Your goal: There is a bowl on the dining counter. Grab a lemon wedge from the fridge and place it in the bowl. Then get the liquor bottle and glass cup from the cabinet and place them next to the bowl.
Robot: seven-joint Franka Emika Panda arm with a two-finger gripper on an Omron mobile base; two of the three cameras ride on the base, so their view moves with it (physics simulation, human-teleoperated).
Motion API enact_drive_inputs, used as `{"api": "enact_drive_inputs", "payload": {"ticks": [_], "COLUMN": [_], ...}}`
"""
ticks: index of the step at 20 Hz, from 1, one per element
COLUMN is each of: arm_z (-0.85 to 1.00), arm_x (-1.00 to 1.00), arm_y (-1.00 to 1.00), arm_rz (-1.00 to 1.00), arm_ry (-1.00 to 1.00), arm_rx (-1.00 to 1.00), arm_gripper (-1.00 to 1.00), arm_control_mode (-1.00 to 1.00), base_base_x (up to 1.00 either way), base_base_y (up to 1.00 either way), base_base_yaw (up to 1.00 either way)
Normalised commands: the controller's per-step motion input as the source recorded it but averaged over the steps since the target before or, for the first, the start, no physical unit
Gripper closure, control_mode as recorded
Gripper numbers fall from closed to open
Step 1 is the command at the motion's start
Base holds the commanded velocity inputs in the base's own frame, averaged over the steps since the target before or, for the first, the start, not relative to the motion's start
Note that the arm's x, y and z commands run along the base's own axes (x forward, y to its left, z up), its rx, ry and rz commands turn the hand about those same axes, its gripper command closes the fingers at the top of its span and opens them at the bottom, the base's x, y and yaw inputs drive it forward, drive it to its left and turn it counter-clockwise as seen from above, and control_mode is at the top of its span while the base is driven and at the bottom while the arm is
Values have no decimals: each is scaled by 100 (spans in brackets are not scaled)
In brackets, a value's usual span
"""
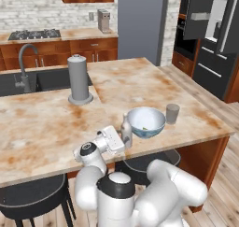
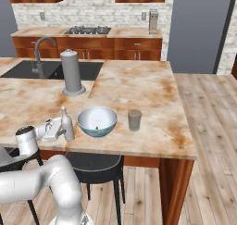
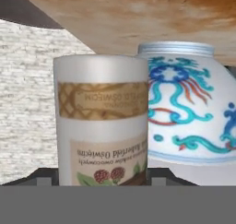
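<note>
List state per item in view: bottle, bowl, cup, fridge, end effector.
liquor bottle: held upright just above the dining counter, just beside the bowl, between the end effector's fingers
bowl: upright, small green piece inside
glass cup: upright on the bowl's other side, apart from it
fridge: upper door swung open
end effector: at the bottle, gripping it
</note>
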Motion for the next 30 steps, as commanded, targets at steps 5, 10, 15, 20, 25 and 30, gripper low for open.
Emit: {"api": "enact_drive_inputs", "payload": {"ticks": [5, 10, 15, 20, 25, 30], "arm_z": [-51, -30, -32, -36, 0, 45], "arm_x": [4, 12, 22, 7, -33, -39], "arm_y": [-30, -21, -36, -18, 10, 28], "arm_rz": [0, 4, 2, 0, 0, 0], "arm_ry": [8, -1, 0, 0, -6, -9], "arm_rx": [0, 0, 0, 0, 0, 0], "arm_gripper": [100, 100, 100, -100, -100, -100], "arm_control_mode": [-100, -100, -100, -100, -100, -100], "base_base_x": [0, 0, 0, 0, 0, 0], "base_base_y": [0, 0, 0, 0, 0, 0], "base_base_yaw": [0, 0, 0, 0, 0, 0]}}
